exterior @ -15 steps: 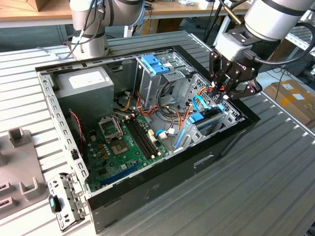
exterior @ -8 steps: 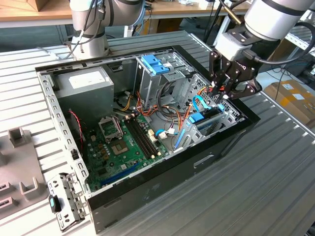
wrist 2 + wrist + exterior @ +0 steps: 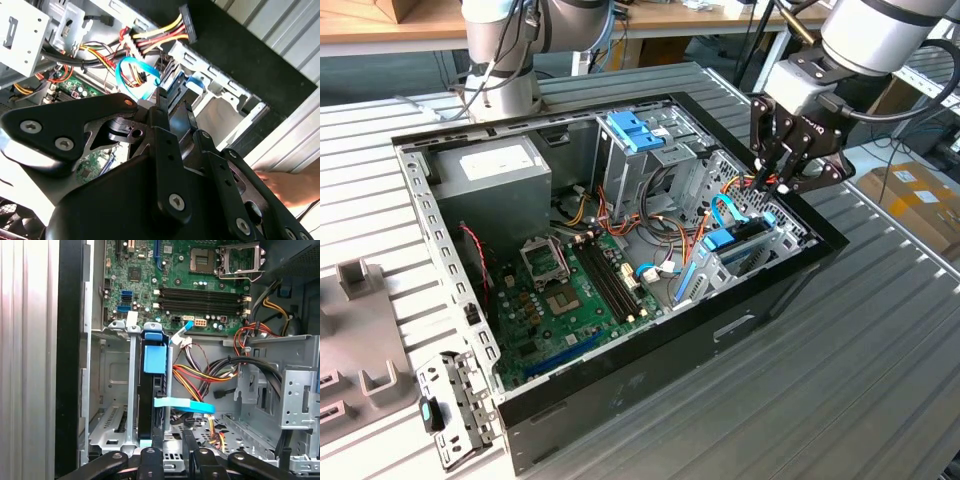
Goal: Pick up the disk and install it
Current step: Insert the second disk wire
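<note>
The disk (image 3: 745,230) stands on edge inside the drive bay at the corner of the open computer case (image 3: 620,390), on the exterior view's right. It is a dark slab with a blue tab on its bracket. In the first wrist view the disk (image 3: 150,400) sits between the bay's metal rails. My gripper (image 3: 772,188) hangs just above the bay, over the disk's end. Its fingers are a narrow gap apart, and in the first wrist view the gripper (image 3: 172,440) holds nothing, standing beside the disk. The second wrist view shows the gripper (image 3: 175,107) pointing into the bay.
The case holds a motherboard (image 3: 570,290), a grey power supply box (image 3: 490,170), a metal cage with a blue top (image 3: 635,130), bundled cables and a blue flat cable (image 3: 185,405). A person's hand (image 3: 285,185) rests outside the case. Grey fixtures (image 3: 360,280) lie at the exterior view's left.
</note>
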Controlling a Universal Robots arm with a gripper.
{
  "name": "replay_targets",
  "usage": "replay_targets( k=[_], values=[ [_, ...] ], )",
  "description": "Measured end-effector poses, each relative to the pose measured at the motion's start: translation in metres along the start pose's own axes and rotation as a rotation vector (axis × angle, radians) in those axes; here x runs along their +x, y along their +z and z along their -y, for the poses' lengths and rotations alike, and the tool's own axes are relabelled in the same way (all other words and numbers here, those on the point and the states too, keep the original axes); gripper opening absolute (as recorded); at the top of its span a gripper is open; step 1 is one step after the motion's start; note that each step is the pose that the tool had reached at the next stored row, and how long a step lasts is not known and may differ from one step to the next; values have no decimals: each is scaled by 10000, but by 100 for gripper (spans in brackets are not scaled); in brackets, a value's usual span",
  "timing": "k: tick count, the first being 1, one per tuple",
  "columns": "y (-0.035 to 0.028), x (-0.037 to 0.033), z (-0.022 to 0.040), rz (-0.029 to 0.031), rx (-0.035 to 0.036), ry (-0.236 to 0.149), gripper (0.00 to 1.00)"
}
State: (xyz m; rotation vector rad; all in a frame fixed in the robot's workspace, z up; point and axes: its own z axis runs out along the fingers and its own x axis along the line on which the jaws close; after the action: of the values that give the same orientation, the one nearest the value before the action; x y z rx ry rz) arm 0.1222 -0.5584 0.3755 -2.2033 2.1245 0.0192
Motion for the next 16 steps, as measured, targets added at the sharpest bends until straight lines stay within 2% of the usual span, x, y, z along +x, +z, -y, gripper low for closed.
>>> replay_targets(
  k=[2,16],
  values=[
    [2,-14,32,-1,-1,-13,30],
    [3,-15,32,-1,2,-13,30]
  ],
)
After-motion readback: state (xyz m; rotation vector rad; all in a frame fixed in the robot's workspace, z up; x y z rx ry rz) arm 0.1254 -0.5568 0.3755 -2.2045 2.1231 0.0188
